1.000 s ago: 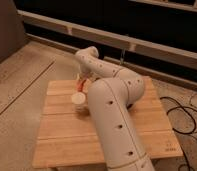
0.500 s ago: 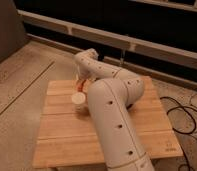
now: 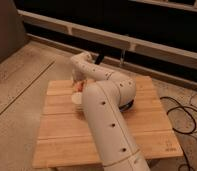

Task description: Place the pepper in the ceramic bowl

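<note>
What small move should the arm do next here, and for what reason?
Probably a short lift up if the pepper is held, or a small move to settle the fingers around it and close if it is not; which of the two, I cannot tell. The gripper sits low at the wooden table's far side, by the red-orange pepper, just beyond the pale cup. The dark ceramic bowl peeks out beside the arm's elbow, apart from them.

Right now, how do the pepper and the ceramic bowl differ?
The pepper is red-orange, the ceramic bowl dark. The pepper is much smaller than the bowl. The pepper is by the gripper, picture-left of the arm; the bowl lies mostly hidden behind it. Both are over the table.
</note>
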Available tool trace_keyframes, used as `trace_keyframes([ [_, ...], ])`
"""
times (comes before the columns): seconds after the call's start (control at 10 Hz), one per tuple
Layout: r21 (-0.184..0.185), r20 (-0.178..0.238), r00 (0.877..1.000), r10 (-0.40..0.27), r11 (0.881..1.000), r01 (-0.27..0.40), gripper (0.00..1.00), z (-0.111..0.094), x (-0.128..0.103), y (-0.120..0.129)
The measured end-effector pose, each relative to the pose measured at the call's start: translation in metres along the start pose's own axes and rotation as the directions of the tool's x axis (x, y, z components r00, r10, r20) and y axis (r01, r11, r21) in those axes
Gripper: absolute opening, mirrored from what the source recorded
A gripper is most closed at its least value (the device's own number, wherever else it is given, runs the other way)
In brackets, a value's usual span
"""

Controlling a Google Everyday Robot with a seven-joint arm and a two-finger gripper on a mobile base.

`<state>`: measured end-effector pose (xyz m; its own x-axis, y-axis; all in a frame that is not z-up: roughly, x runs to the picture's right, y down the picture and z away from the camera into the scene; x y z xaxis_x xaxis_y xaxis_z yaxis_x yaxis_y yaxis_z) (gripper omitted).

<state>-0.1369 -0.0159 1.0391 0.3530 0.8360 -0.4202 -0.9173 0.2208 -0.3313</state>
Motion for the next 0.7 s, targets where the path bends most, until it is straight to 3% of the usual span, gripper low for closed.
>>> trace_keyframes([
  [0.1,-0.004,-0.011,1.0,-0.001,1.0,0.001,0.65,0.006,0.0,0.003],
  [0.3,0.011,-0.03,1.0,0.009,1.0,-0.008,0.49,0.014,0.0,-0.003],
  [0.5,0.058,0.0,1.0,0.026,0.998,-0.025,0.25,0.006,-0.011,-0.019],
  [0.7,0.075,0.038,0.998,0.043,0.996,-0.046,0.04,-0.007,-0.021,-0.028],
])
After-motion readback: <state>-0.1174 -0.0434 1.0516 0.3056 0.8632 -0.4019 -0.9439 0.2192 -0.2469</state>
